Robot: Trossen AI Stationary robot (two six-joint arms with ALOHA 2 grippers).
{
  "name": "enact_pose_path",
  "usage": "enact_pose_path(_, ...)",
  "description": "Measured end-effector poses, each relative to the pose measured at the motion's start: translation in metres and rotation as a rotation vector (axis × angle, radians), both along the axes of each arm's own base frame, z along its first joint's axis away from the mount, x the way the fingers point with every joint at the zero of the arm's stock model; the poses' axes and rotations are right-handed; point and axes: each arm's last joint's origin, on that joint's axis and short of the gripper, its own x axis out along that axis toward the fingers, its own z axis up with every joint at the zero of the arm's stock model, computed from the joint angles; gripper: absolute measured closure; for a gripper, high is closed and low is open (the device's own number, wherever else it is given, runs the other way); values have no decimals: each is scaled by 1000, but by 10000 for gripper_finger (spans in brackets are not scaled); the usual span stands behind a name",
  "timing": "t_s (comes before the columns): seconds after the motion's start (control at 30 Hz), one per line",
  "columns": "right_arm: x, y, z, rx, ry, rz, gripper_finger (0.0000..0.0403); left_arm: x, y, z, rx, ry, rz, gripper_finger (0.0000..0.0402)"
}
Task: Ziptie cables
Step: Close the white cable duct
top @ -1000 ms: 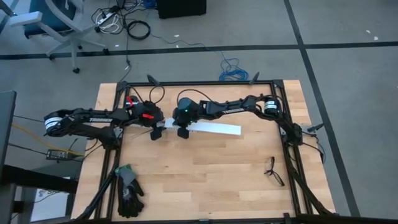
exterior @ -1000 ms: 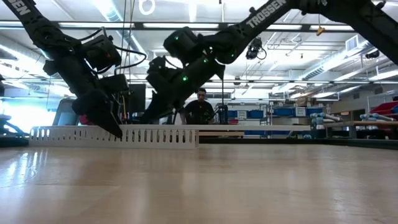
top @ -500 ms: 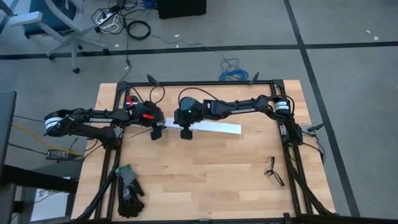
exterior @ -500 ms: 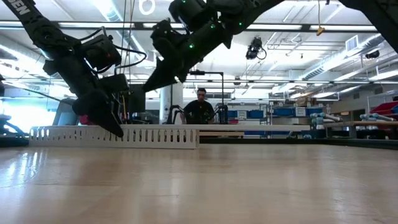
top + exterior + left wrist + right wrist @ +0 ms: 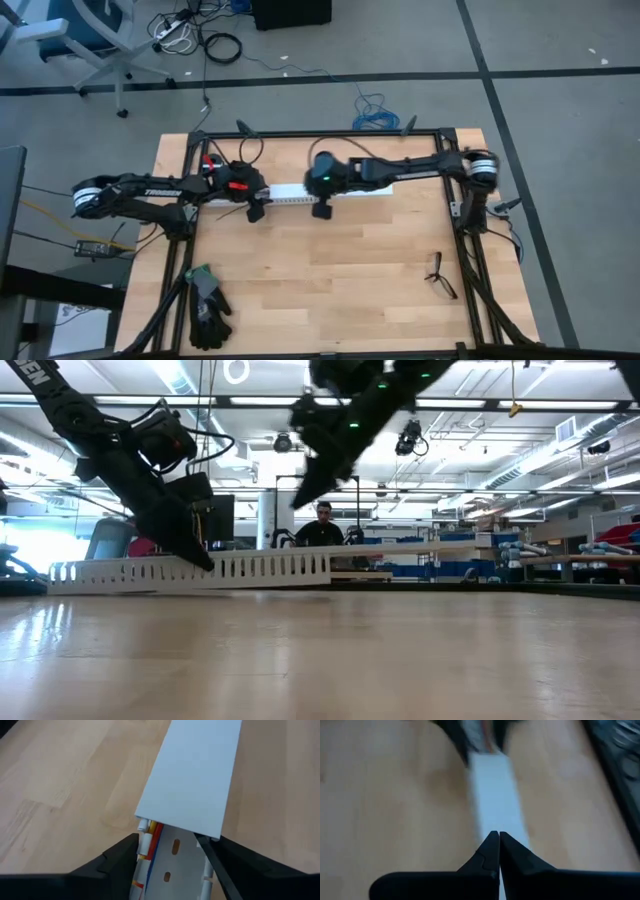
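A long white slotted duct (image 5: pixel 260 568) lies across the far half of the table, with a flat white cover (image 5: pixel 195 770) over its right part. Thin coloured cables (image 5: pixel 148 840) run inside its open channel. My left gripper (image 5: pixel 167 842) is part open around the duct where the cover ends; it also shows in the high view (image 5: pixel 255 212). My right gripper (image 5: pixel 495 840) is shut and holds nothing. It hangs well above the covered part (image 5: pixel 322 208). The ziptie shows as a thin dark strip beside my left gripper. My left gripper pinches the duct by its two side walls (image 5: pixel 200 845) between its two fingers, just short of the cover's end. The fingers slant down from the table's left, in line with the duct's length. The duct's right part looks slightly raised off the wood (image 5: pixel 320 570).
Black gloves (image 5: pixel 207 305) lie at the near left corner and dark-framed spectacles (image 5: pixel 438 272) at the near right. A black frame (image 5: pixel 470 250) edges the table. A person (image 5: pixel 322 530) sits in the room beyond. Bare wood fills the near half.
My right gripper has risen well clear of the duct and gone toward the table's right edge, staying shut. The duct's right end has swung toward the far edge and now sits slightly tipped up. The cover still reaches out past the slotted part on the right.
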Motion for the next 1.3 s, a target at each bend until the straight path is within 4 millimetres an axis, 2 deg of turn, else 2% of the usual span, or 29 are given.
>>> enact_pose_path(0.2,-67,3,-2,4,-33,-162,403,16,3,-5,-29,-5,-8,149)
enact_pose_path(0.37,-112,8,-8,19,-46,-274,403,49,9,0,-14,-48,-60,132)
enact_pose_path(0.6,-153,21,-9,11,-109,-342,403,107,23,3,31,-66,-125,108)
enact_pose_path(0.73,-163,25,-10,12,-127,-361,403,133,31,5,37,-32,-151,101)
enact_pose_path(0.87,-165,25,-12,9,-127,-364,403,144,36,21,69,-33,-176,100)
enact_pose_path(1.07,-163,25,-9,11,-166,-365,403,136,33,56,161,-115,-213,100)
enact_pose_path(1.3,-156,26,-10,54,-207,-347,403,103,27,58,159,-81,-207,100)
